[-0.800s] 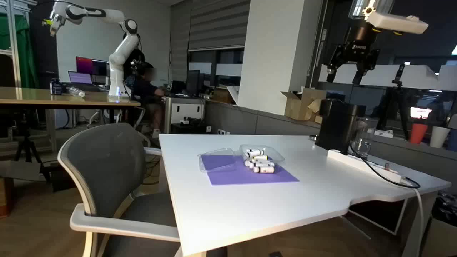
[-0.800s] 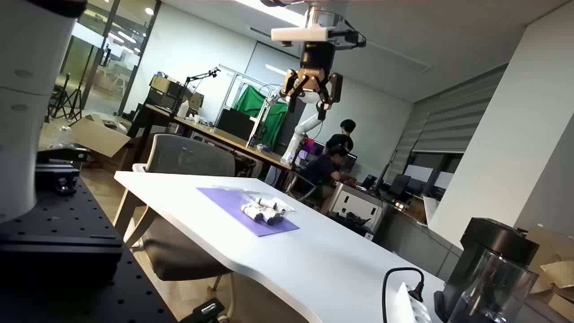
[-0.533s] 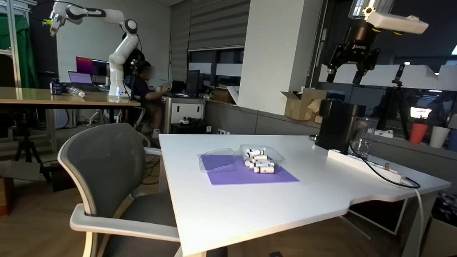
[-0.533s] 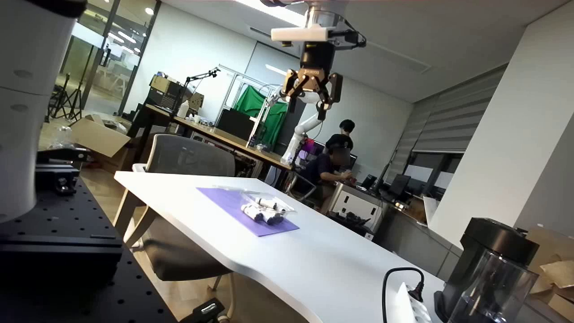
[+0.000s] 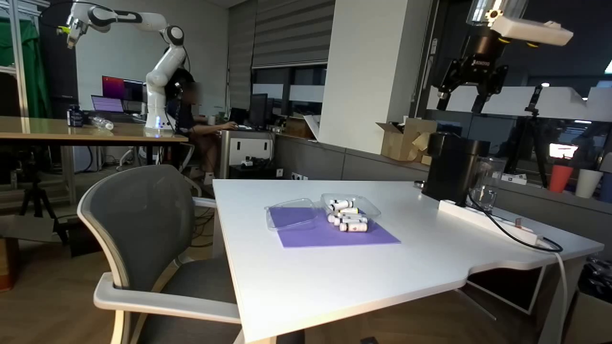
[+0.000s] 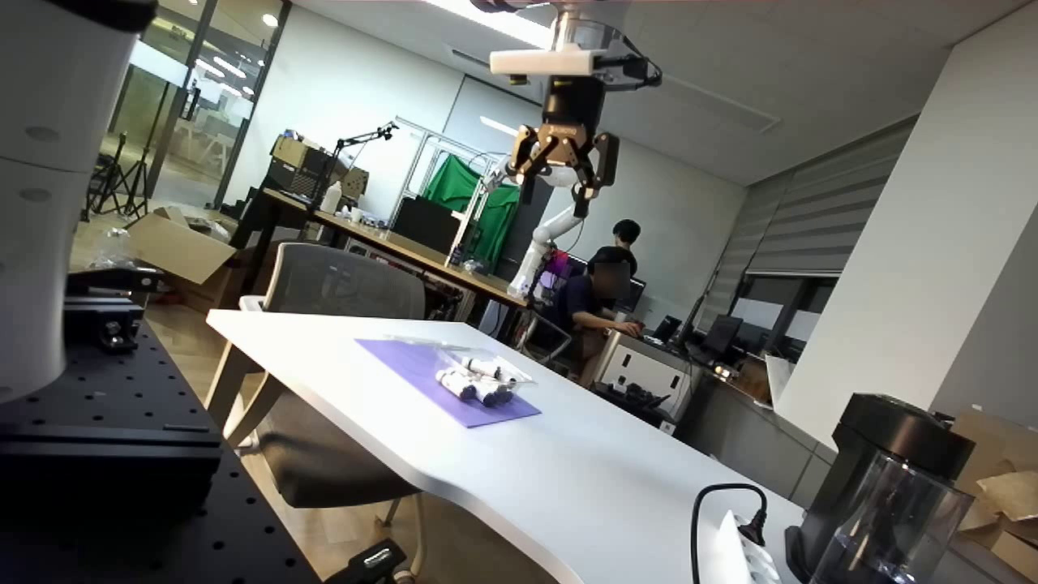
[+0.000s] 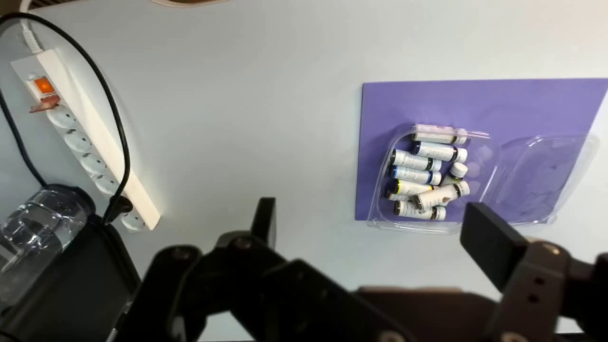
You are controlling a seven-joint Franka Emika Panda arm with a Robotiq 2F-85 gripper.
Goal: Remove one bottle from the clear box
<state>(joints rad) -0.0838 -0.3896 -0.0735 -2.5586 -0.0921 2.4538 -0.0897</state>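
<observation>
Currently, clear box [image 7: 477, 166] sits mostly on purple mat [image 7: 427, 102], overhanging one edge. Small bottles [image 7: 415, 161] heaped in it; whether the outermost lies inside the wall, hard to say through clear plastic. Clear lid [image 7: 546, 175] just beside, straddling mat's edge. Gripper [image 5: 460, 106] hangs well above mat level, off to one side, box far below; fingers [image 7: 491, 242] spread wide. Power strip [image 7: 109, 164] well apart from mat.
</observation>
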